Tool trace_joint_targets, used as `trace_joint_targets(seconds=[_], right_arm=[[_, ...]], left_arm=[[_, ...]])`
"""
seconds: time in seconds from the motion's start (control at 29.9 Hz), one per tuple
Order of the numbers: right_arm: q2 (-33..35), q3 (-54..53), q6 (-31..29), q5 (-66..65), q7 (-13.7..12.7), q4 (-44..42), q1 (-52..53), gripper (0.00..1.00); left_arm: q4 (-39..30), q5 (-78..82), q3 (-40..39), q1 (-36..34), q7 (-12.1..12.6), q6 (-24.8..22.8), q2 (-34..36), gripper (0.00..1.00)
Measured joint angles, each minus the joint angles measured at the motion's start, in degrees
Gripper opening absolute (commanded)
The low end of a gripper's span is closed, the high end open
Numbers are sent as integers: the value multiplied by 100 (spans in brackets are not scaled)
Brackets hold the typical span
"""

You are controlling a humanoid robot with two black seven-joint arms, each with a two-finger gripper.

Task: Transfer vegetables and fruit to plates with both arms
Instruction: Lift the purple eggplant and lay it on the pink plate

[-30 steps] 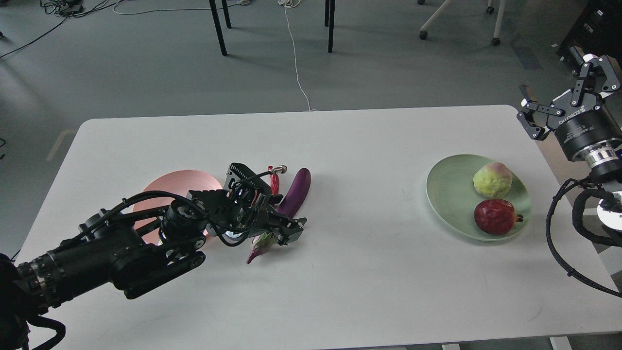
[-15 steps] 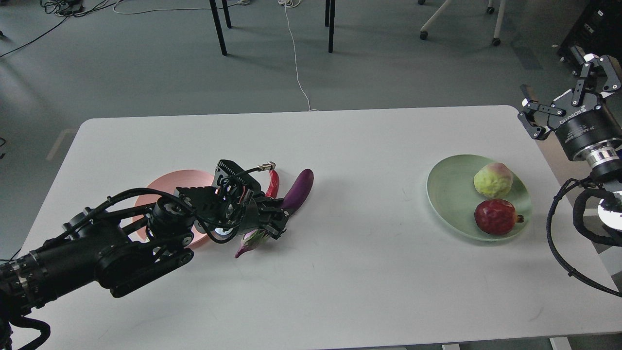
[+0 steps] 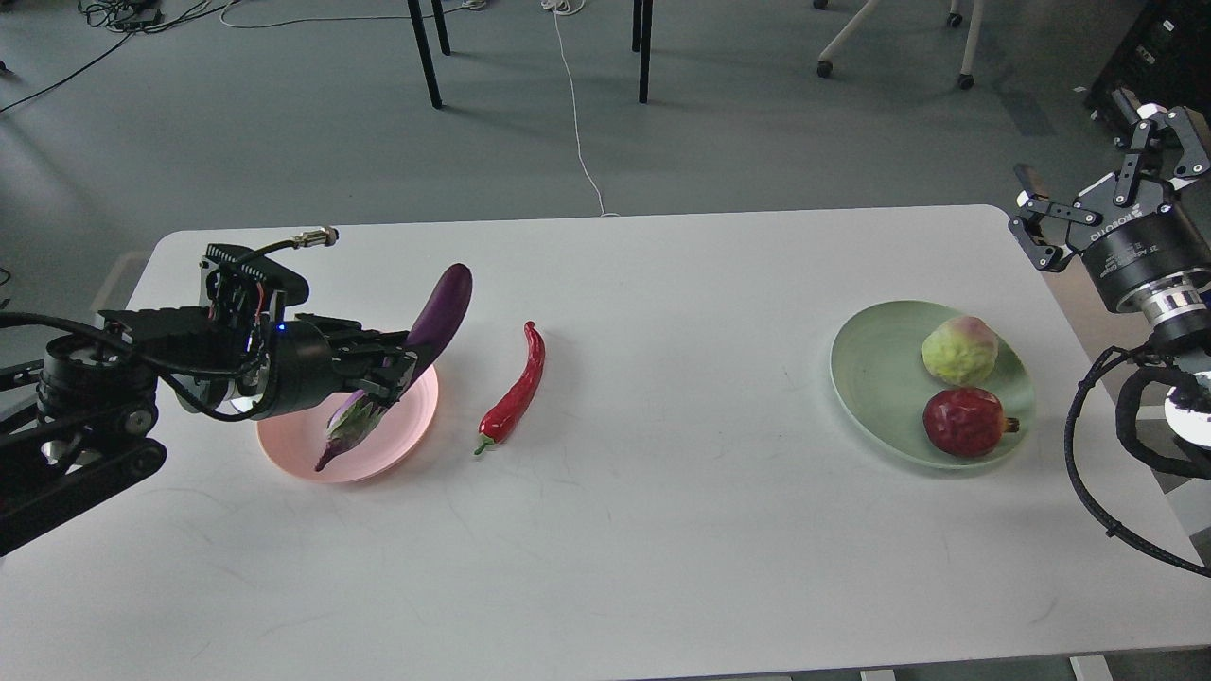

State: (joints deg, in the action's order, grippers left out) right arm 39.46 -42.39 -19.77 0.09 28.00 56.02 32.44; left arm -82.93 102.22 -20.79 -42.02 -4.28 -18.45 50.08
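Head view: left tool [image 3: 393, 364] clamped on eggplant [image 3: 430, 317], tilted over pink plate [image 3: 416, 430]. Chili [image 3: 516, 392] on table [image 3: 662, 530], untransferred. Both fruits [image 3: 959, 350] on green plate [image 3: 870, 378]. Right tool [image 3: 1102, 184] spread, empty.

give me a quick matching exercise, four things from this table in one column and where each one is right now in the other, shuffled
Things:
1. eggplant
2. red chili pepper
3. dark red fruit
4. right gripper

Places:
A. lying on the mint green plate
B. lying on the bare table, between the two plates
C. held by the left gripper over the pink plate
D. open and empty, raised beyond the table's right edge

Pairs: 1-C, 2-B, 3-A, 4-D
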Motion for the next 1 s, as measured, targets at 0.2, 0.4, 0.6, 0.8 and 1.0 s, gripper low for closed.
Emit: trace_joint_targets(seconds=[0.2, 0.4, 0.6, 0.8, 1.0], right_arm=[[-8, 18, 7, -13, 0, 7, 59, 98], [5, 37, 8, -17, 0, 10, 75, 98], [7, 46, 9, -34, 0, 6, 74, 98], [-6, 54, 9, -46, 0, 6, 69, 98], [3, 56, 9, -53, 0, 14, 72, 98]], left_arm=[[636, 7, 23, 249, -10, 179, 8, 24], [706, -7, 56, 443, 31, 192, -20, 49], [678, -203, 51, 457, 37, 190, -26, 65], [666, -446, 3, 415, 33, 166, -35, 76], [594, -456, -47, -45, 22, 171, -356, 76]])
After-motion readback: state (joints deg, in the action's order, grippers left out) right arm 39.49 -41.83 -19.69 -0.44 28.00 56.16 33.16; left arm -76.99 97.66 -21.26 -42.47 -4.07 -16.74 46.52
